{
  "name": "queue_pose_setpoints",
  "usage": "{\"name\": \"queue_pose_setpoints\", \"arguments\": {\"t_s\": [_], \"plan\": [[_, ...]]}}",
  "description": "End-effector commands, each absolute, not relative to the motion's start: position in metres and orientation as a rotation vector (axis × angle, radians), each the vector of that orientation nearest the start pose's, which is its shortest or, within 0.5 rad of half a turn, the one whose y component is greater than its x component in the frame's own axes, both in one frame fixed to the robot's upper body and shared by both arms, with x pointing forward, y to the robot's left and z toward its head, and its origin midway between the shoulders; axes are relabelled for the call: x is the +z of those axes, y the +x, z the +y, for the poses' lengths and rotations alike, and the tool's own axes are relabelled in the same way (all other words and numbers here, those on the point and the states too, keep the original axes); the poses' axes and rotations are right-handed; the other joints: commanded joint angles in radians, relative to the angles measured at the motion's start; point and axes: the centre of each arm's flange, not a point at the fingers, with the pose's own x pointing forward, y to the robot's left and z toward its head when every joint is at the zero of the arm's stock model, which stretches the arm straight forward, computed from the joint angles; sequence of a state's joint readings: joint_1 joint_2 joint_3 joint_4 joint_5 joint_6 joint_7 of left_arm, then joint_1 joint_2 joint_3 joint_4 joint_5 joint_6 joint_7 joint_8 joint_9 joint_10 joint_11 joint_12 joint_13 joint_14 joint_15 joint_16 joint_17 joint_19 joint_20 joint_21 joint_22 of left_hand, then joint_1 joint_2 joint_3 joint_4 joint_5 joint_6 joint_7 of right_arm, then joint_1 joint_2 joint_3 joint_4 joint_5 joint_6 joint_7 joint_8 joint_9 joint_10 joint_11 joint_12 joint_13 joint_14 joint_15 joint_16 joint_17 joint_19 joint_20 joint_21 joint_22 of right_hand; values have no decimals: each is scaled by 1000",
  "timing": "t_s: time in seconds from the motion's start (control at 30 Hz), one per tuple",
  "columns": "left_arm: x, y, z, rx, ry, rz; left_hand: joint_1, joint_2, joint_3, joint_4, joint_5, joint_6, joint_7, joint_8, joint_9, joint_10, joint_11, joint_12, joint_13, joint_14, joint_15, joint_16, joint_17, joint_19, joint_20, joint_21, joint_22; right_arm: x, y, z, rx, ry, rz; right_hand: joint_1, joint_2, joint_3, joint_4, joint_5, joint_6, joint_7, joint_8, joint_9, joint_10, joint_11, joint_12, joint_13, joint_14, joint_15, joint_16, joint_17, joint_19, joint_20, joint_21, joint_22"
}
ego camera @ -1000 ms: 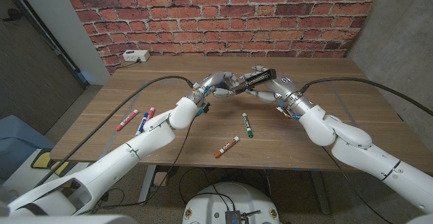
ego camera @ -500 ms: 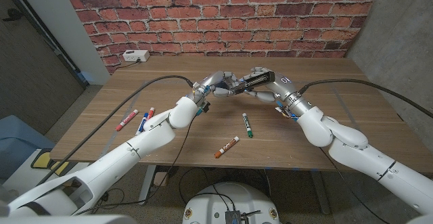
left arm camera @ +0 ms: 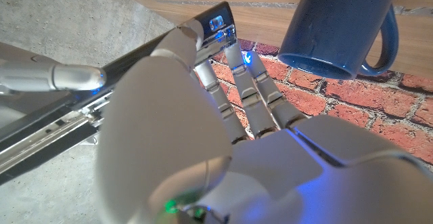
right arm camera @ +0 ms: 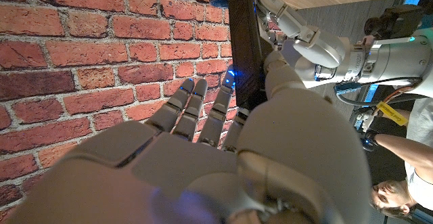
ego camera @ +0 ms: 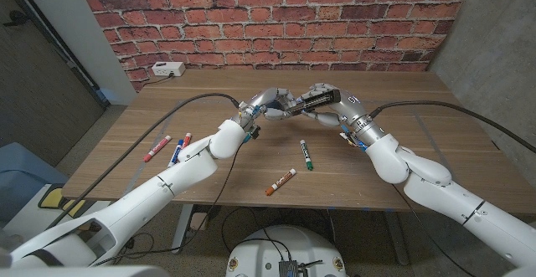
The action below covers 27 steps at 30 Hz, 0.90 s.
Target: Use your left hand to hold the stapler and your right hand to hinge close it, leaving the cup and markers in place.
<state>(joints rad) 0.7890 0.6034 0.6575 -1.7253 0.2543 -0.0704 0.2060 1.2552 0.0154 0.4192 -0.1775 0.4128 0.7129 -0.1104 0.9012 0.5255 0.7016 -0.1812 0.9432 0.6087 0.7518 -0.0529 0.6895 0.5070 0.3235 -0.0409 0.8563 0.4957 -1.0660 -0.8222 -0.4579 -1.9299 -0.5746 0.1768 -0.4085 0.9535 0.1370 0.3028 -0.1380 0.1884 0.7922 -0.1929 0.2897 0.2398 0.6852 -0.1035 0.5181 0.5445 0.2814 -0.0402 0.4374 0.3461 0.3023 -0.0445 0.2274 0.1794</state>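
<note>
both hands (ego camera: 272, 103) (ego camera: 328, 105) on stapler (ego camera: 311, 99), long axis left-right

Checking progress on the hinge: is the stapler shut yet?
Cannot tell. Both hands, left hand and right hand, cover the stapler; its hinge is hidden.

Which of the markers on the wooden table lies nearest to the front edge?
The orange-capped white marker, lying alone toward the front edge of the table. The green-capped marker lies farther back; the red and blue ones lie at the robot's left.

Matt wooden table (ego camera: 402, 156), glossy blue cup (left arm camera: 338, 24)
</note>
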Motion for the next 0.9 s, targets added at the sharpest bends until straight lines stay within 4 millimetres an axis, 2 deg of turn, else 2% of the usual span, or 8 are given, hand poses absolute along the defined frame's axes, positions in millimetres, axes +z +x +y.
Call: {"name": "queue_pose_setpoints", "arguments": {"t_s": [0.03, 0.33, 0.37, 0.4, 0.5, 0.63, 0.77, 0.9], "plan": [[8, 573, 116, -211, 894, -899, 12, 31, 39, 58, -15, 18, -5, -29, -11, -7, -6, 14, -36, 78, -184, -11, 3, 28, -30, -9, -42, -17, 499, -186, 9, -1137, -1160, 74, 52, 38, 28, -1, 35, -12, 3, 1, 151, -102, 62, -2, 7, -191, 7, 4, 10, -18, 4, 6], [6, 573, 115, -214, 888, -899, 12, 31, 39, 58, -15, 18, -5, -29, -11, -7, -6, 14, -36, 78, -184, -12, 3, 28, -30, -9, -42, -18, 498, -188, 16, -1107, -1162, 84, 51, 40, 23, -2, 53, -1, 4, 1, 167, -102, 64, -14, 13, -193, 6, 7, 12, -20, 5, 6], [6, 573, 115, -212, 888, -898, -34, 31, 24, 74, -37, -12, -3, -52, -29, -20, -8, -7, -57, 70, -172, -53, -27, 38, -35, -10, -66, -18, 498, -188, 15, -1101, -1162, 86, 51, 41, 23, -2, 54, 0, 3, 1, 171, -100, 65, -16, 14, -193, 6, 7, 12, -20, 5, 6], [5, 573, 115, -212, 885, -895, -55, 49, 26, 62, -71, -23, -5, -76, -64, -25, -15, -39, -83, 80, -184, -102, -55, 53, -37, -15, -118, -19, 498, -189, 14, -1096, -1163, 87, 52, 41, 22, -2, 55, 1, 3, 0, 171, -100, 65, -16, 14, -193, 6, 8, 12, -20, 5, 6], [4, 573, 117, -208, 877, -891, -162, 43, 3, 94, -119, -29, -1, -94, -101, -27, -13, -72, -101, 88, -173, -167, -85, 63, -41, -26, -186, -20, 498, -190, 18, -1077, -1161, 90, 52, 43, 22, -2, 56, 6, 2, 0, 175, -99, 67, -17, 18, -193, 6, 9, 14, -23, 5, 6], [2, 573, 120, -206, 862, -887, -217, 34, -8, 100, -149, -57, 5, -107, -120, -49, -10, -104, -113, 81, -173, -213, -109, 57, -36, -38, -232, -21, 498, -192, 18, -1059, -1158, 95, 53, 45, 20, -3, 61, 14, 0, 1, 180, -97, 73, -16, 25, -193, 8, 11, 15, -23, 6, 6], [0, 573, 122, -202, 853, -886, -294, 21, -16, 109, -186, -131, 9, -180, -177, -80, -3, -152, -134, 47, -172, -264, -134, 46, -28, -52, -283, -21, 499, -194, 21, -1044, -1155, 100, 53, 47, 19, -4, 62, 25, -2, 1, 184, -94, 79, -12, 30, -193, 8, 13, 17, -22, 6, 6], [-2, 573, 123, -195, 838, -888, -361, 0, -26, 110, -216, -212, -30, -269, -240, -147, 0, -216, -159, -43, -164, -318, -154, 10, -10, -73, -307, -22, 500, -196, 21, -1026, -1150, 103, 54, 48, 18, -4, 65, 27, -3, 2, 182, -93, 81, -9, 35, -194, 9, 14, 18, -21, 6, 7]]}}
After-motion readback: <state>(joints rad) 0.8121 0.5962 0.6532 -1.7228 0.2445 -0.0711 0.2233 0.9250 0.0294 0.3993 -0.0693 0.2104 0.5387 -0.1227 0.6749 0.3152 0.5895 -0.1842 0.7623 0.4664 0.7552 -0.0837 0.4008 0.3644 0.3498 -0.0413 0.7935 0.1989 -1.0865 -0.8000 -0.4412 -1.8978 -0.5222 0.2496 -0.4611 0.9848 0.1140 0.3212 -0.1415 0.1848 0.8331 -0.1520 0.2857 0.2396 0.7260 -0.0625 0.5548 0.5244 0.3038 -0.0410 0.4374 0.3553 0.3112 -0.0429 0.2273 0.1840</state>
